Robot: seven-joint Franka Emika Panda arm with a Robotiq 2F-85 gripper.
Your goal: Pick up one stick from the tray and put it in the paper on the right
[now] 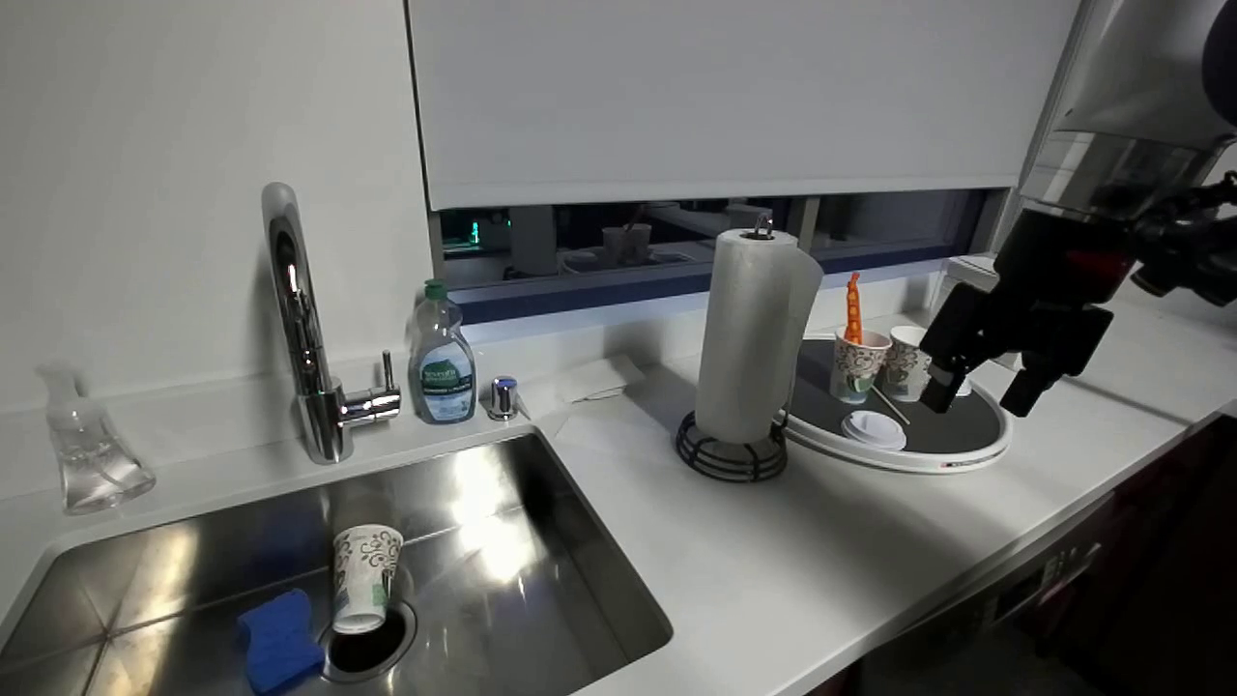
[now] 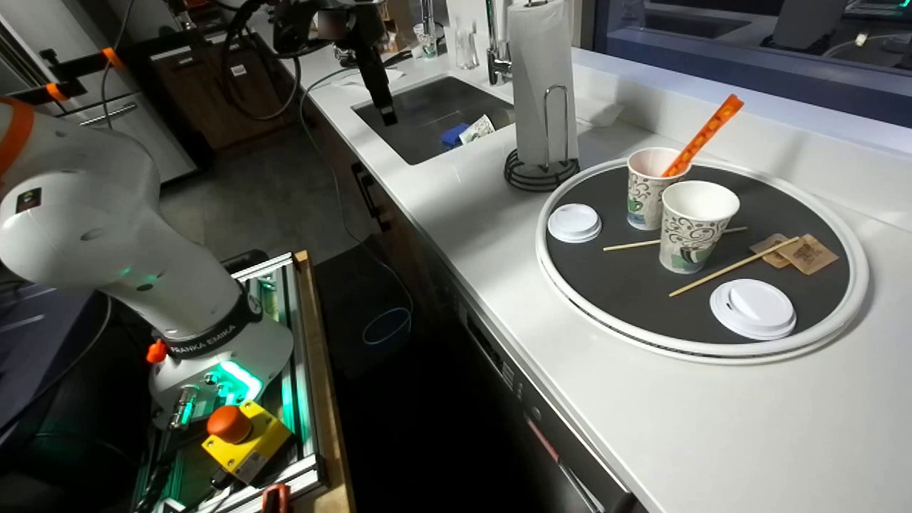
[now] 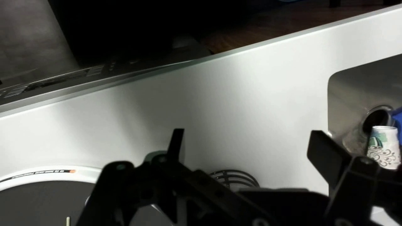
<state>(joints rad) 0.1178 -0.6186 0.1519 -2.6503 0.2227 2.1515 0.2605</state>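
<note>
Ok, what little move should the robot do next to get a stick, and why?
Probably slide the open gripper across toward the tray before going down. It holds nothing, and in the wrist view counter shows between its fingers while the tray sits off to one side. The stick with one end over the brown packets could be a good one to aim for.

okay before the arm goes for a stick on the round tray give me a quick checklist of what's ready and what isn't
1. Gripper open: ok, jaws wide apart, nothing held.
2. Gripper above the tray: not ok, it sits off at the wrist view's lower left.
3. Pale stick graspable: probably ok, mostly in the open, one end across the brown packets.
4. Right-hand cup on the tray upright and uncovered: ok.
5. Clearance past the paper towel roll: cannot tell.
</note>
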